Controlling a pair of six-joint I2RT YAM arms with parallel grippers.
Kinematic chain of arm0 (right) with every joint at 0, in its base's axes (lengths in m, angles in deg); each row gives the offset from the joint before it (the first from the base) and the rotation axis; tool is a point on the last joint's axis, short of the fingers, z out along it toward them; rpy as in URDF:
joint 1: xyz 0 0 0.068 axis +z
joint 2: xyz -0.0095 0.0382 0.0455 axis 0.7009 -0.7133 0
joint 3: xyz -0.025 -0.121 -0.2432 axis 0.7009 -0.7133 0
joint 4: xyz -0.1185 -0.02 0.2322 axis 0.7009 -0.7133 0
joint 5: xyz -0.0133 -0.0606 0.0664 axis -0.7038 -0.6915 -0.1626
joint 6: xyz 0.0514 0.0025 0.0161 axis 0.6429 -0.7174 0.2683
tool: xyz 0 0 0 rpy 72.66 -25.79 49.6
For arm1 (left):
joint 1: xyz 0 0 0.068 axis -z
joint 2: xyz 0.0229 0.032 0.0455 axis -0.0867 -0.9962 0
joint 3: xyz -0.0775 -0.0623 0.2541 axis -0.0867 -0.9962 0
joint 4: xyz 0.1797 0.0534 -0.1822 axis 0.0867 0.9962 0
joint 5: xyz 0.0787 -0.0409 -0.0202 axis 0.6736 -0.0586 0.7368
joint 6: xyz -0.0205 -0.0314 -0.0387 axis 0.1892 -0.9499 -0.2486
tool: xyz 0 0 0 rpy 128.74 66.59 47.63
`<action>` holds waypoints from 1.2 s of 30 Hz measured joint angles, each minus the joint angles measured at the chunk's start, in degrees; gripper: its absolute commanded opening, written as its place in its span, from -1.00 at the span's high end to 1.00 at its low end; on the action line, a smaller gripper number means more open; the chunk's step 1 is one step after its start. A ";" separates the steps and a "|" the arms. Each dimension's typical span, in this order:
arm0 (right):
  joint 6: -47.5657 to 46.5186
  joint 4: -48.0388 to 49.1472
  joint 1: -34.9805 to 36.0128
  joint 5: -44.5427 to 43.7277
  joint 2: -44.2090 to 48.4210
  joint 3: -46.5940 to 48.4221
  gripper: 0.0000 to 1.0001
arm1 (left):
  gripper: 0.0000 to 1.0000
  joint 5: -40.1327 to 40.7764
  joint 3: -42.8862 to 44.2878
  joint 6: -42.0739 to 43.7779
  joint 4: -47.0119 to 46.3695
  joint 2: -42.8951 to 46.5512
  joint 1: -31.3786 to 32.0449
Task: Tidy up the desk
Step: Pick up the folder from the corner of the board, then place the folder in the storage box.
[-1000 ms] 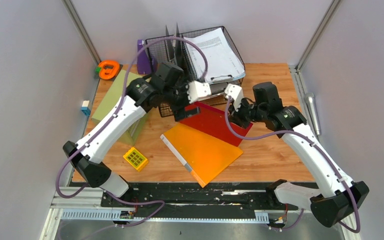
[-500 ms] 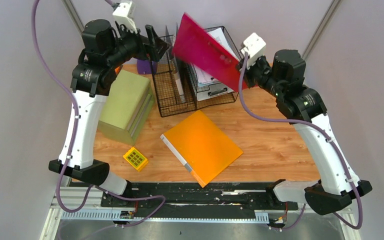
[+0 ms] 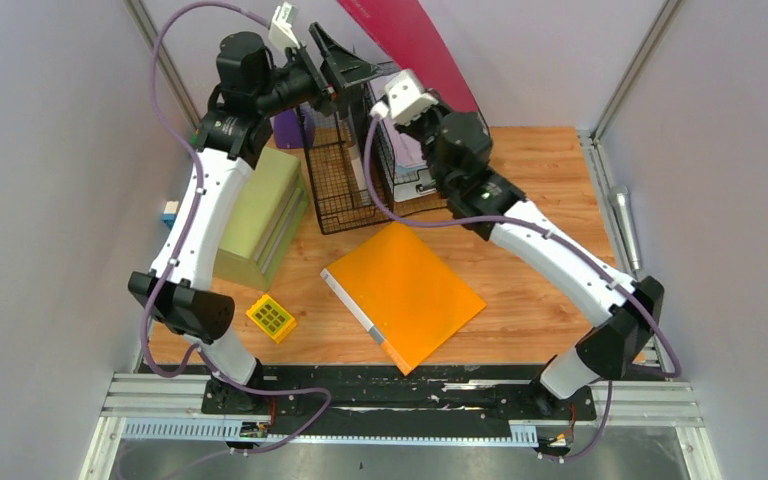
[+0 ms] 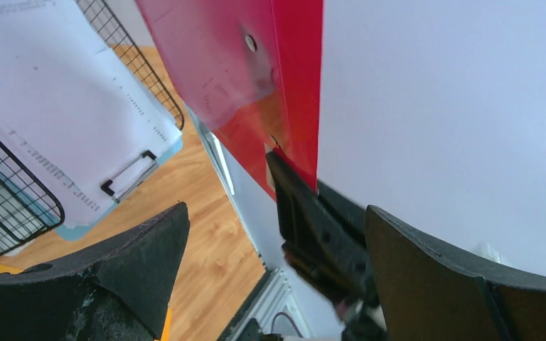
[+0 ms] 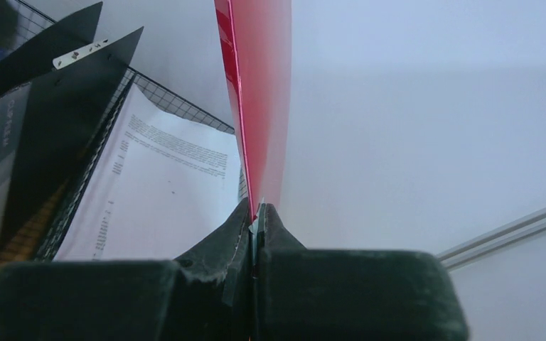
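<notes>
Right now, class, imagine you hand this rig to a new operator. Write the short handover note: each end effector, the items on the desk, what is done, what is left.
The left end effector is open and empty, raised beside the wire rack.
The right end effector is shut on the red folder, which stands up edge-on, high above the rack.
On the desk: orange folder flat in the middle, yellow box front left, green box at the left.
Done: red folder is off the desk.
Left: probably slot it into the rack, then tidy the orange folder and yellow box.
</notes>
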 measured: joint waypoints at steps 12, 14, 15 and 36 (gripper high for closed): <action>-23.96 30.10 9.68 -9.84 -7.41 -9.05 1.00 | -0.86 -0.48 -6.71 -10.19 -4.61 -3.89 -0.04; -26.34 32.79 10.51 -10.82 -7.93 -9.53 1.00 | -0.67 -0.57 -7.72 -11.23 -5.66 -3.89 -0.20; -27.21 33.42 10.73 -11.30 -8.15 -9.73 1.00 | -0.56 -0.92 -8.26 -11.93 -6.47 -3.89 -0.31; -17.66 18.84 12.04 -9.70 -6.14 -12.48 -0.72 | 1.00 -0.35 -7.61 -0.63 -3.85 -3.87 -4.26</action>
